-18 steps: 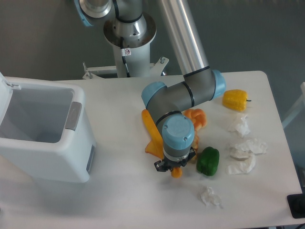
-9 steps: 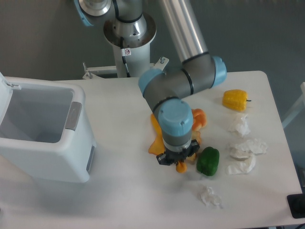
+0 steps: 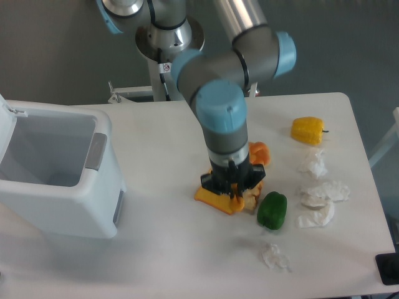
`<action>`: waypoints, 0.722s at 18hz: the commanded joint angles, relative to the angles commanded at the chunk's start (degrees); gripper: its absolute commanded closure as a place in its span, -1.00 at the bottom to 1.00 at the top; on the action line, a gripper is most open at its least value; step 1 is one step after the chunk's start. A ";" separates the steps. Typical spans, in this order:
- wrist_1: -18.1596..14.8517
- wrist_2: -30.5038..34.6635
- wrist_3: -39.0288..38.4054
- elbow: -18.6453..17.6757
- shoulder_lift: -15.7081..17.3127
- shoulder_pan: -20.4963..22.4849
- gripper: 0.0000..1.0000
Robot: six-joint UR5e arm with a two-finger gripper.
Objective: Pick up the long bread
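Gripper [image 3: 233, 190] at frame centre, fingers closed on long bread [image 3: 235, 195]; only a short orange bit shows below the fingers, rest hidden. Wedge slice [image 3: 216, 200] just under. Green pepper [image 3: 272, 210] lower right; white bin [image 3: 53, 171] at left.

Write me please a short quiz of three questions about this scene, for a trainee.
1. How many peppers lie on the table?
2. Which thing is closest to the pincer? A. green pepper B. yellow pepper C. white bin
3. True or false: the white bin stands between the two peppers.

Key: 1. Two, one green and one yellow. 2. A. 3. False.
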 joint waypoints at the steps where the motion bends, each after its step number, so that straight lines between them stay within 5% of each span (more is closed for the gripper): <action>1: 0.00 -0.09 2.12 0.18 0.53 -0.70 0.99; 13: -1.49 -5.10 12.51 -0.17 4.84 -2.64 0.99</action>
